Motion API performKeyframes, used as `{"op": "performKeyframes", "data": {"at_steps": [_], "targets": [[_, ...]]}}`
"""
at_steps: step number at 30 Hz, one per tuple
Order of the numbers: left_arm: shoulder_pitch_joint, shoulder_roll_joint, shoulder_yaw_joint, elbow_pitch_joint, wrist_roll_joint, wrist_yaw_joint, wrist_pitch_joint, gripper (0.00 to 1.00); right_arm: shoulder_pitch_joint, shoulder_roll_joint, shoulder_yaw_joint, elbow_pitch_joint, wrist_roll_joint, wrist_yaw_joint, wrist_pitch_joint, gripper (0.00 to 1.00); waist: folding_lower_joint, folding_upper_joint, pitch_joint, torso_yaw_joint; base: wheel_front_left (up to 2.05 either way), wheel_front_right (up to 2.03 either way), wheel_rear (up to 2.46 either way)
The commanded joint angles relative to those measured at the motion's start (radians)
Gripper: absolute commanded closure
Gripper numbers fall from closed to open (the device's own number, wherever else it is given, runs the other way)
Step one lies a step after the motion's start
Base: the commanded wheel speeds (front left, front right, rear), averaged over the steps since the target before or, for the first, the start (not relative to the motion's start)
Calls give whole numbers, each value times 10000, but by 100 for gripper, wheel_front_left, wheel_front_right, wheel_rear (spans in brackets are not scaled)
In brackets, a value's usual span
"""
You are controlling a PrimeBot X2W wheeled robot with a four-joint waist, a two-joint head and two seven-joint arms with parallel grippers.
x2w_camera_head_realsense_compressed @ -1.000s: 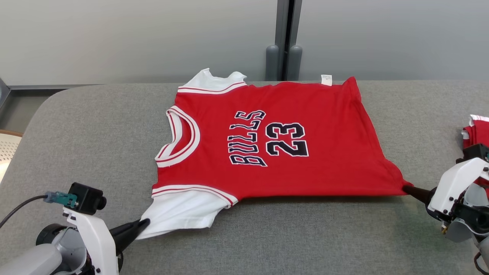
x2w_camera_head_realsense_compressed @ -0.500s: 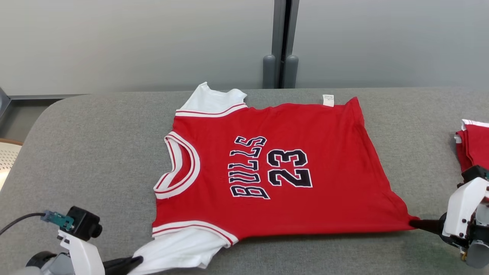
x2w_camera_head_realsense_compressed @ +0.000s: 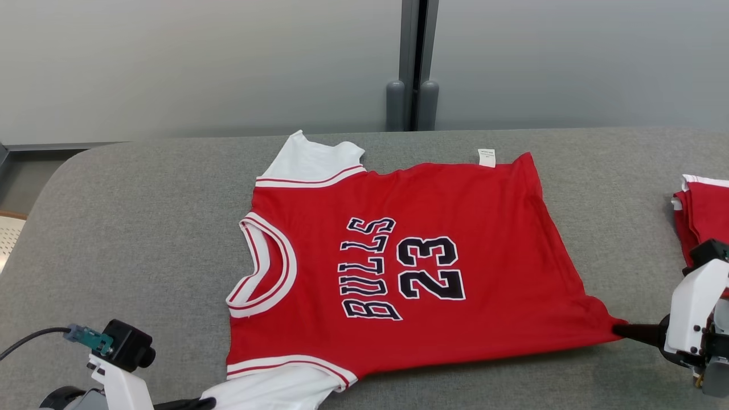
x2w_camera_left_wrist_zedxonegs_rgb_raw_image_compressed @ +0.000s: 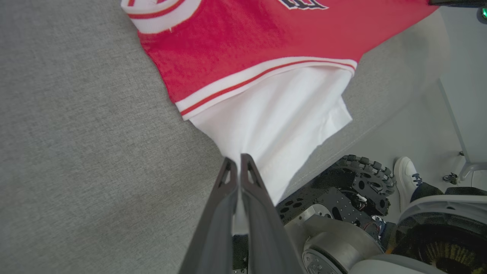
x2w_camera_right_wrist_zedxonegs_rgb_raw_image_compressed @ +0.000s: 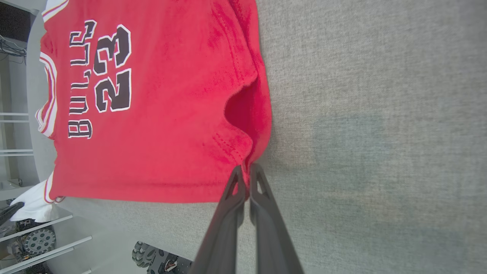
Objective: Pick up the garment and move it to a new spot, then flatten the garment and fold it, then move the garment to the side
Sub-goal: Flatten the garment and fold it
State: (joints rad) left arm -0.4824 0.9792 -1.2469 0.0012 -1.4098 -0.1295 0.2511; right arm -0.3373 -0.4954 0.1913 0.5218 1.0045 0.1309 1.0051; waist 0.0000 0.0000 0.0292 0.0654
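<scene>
One garment (x2w_camera_head_realsense_compressed: 410, 267): a red jersey with white sleeves is lying spread on the grey padded table (x2w_camera_head_realsense_compressed: 142, 228), its neckline pointing left.
Left gripper (x2w_camera_head_realsense_compressed: 205, 403): its fingers are clenching the edge of the near white sleeve (x2w_camera_left_wrist_zedxonegs_rgb_raw_image_compressed: 274, 125), by the table's near edge.
Lettering: "BULLS" (x2w_camera_head_realsense_compressed: 367, 267) and "23" (x2w_camera_head_realsense_compressed: 430, 267) are running sideways across the chest in black, white-outlined characters.
Tag (x2w_camera_head_realsense_compressed: 486, 157): a small white label is sticking out at the far hem; its print is too small to read.
Right gripper (x2w_camera_head_realsense_compressed: 621, 329): its fingers are pinching the near red hem corner, pressed together on the cloth.
Folded stack (x2w_camera_head_realsense_compressed: 703, 216): red cloth with a white edge is sitting at the table's right end, apart from the jersey.
</scene>
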Motion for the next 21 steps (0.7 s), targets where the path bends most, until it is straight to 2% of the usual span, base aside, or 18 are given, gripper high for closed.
{"op": "performKeyframes", "data": {"at_steps": [1,14,21], "targets": [[-215,-1,91,26,-39,-9,-69,100,27,26,-187,-165,-282,-3,65,100,0,0,10,-21,0,0,0],[-1341,-131,468,-53,254,-9,87,100,-418,1151,-1541,-1336,-1754,-3,1066,100,0,0,299,-141,0,0,0],[-2203,-826,651,390,414,-10,15,100,-1035,1995,-2271,-1639,-2827,-3,1553,100,0,0,839,-168,0,0,0]]}}
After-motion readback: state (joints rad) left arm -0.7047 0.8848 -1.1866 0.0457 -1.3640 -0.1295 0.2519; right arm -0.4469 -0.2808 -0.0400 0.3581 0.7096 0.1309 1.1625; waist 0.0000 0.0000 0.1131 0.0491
